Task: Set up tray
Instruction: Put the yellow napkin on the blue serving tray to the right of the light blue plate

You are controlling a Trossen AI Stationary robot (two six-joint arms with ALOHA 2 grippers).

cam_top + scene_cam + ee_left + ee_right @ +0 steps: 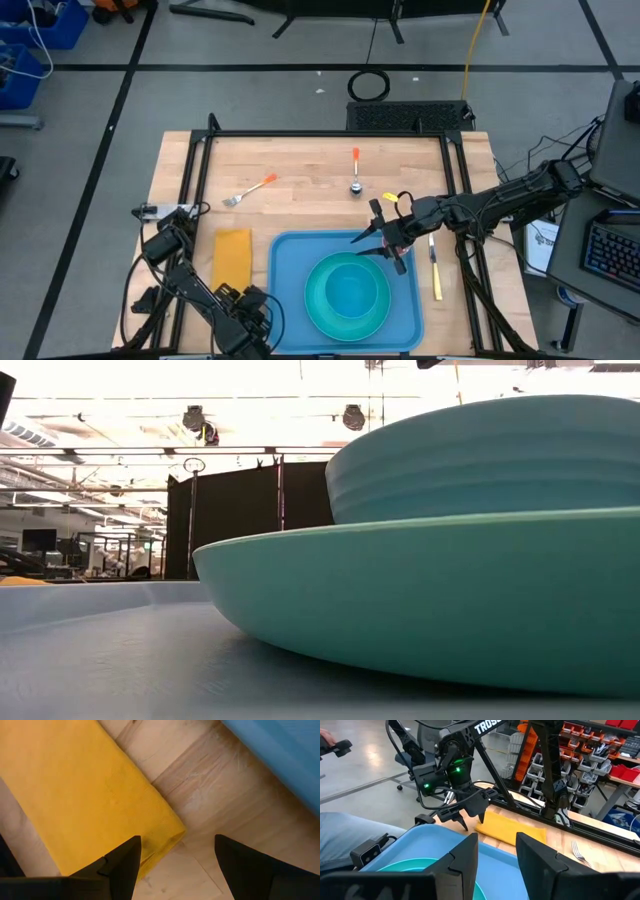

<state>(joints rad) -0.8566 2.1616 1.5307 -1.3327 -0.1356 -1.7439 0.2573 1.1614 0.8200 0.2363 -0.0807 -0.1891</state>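
Yellow-orange cloth, a folded napkin (232,257), lies on the wooden tabletop (300,165) at the left, just beside the left edge of the tray (285,300). The left tool (243,310) is low at the near left corner, next to this napkin and the tray. Its fingers (122,865) stand wide apart and hold nothing; in its wrist view they hang over the corner of the napkin and bare wood.

Farther back a fork (250,190) with an orange handle lies on the wood. The blue tray rests at the near middle of the tabletop, and on it sits a round teal plate (322,312) with a teal bowl (352,288) on top. Behind the tray lies a spoon (355,170) with an orange handle.

The right tool (385,245) hovers over the far right corner of the tray, beside the bowl. Its fingers (462,857) are partly open, with nothing between them. At the right of the tray a knife (435,268) with a yellow handle lies on the wood.
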